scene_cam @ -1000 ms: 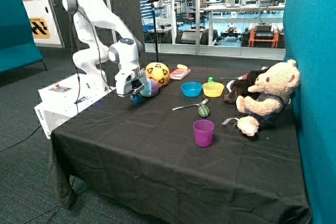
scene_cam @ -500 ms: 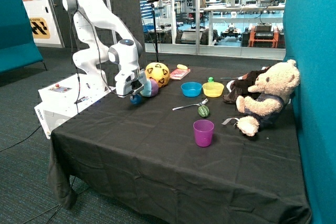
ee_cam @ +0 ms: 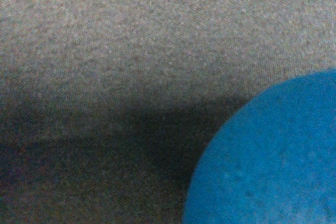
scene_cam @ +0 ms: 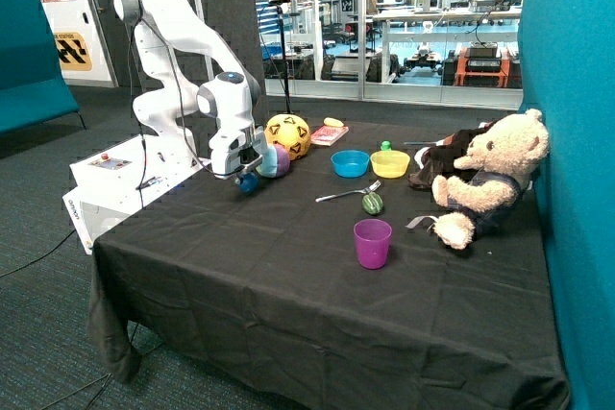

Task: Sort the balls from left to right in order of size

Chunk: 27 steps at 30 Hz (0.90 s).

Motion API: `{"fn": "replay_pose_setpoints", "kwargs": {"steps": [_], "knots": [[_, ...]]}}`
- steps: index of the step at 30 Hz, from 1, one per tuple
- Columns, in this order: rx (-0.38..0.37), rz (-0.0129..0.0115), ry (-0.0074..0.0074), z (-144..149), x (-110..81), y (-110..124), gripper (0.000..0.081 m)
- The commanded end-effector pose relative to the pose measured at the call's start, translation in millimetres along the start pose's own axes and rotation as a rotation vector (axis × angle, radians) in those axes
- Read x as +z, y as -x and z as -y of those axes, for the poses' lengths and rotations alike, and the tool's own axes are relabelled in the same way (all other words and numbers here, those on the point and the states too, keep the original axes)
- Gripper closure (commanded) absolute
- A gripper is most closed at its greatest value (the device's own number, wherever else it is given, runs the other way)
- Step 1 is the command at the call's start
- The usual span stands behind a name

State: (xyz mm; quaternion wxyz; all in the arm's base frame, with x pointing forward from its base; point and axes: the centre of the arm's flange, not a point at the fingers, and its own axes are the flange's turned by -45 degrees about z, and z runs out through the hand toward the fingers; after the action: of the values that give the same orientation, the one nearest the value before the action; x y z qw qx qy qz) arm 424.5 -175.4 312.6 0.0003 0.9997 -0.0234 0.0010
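Note:
The large yellow ball with black triangles lies at the back of the black-clothed table. The pastel panelled ball lies just in front of it, touching or nearly touching it. The small dark blue ball sits next to the pastel one, toward the table's edge by the robot base. My gripper hangs right over the blue ball, low at the cloth. In the wrist view the blue ball fills one corner very close up, with its shadow on the cloth beside it. The gripper does not hold it.
A blue bowl and a yellow bowl stand mid-table at the back, with a pink book behind them. A fork, a green striped toy and a purple cup are nearer the front. A teddy bear sits by the teal wall.
Hardly anything: the gripper head has stayed in place while its fingers began to open, and the three balls lie where they were.

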Motion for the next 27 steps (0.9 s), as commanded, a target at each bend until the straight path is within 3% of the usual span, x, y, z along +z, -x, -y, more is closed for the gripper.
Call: {"fn": "replay_pose_setpoints", "kwargs": {"steps": [1, 15, 27], "knots": [[-0.003, 0.0020, -0.0005, 0.4, -1.3, -0.9, 0.0154], [-0.010, 0.0020, -0.0005, 0.2, -6.6, -1.1, 0.0158], [-0.029, 0.0020, -0.0005, -7.4, -41.6, -5.4, 0.0192]]}}
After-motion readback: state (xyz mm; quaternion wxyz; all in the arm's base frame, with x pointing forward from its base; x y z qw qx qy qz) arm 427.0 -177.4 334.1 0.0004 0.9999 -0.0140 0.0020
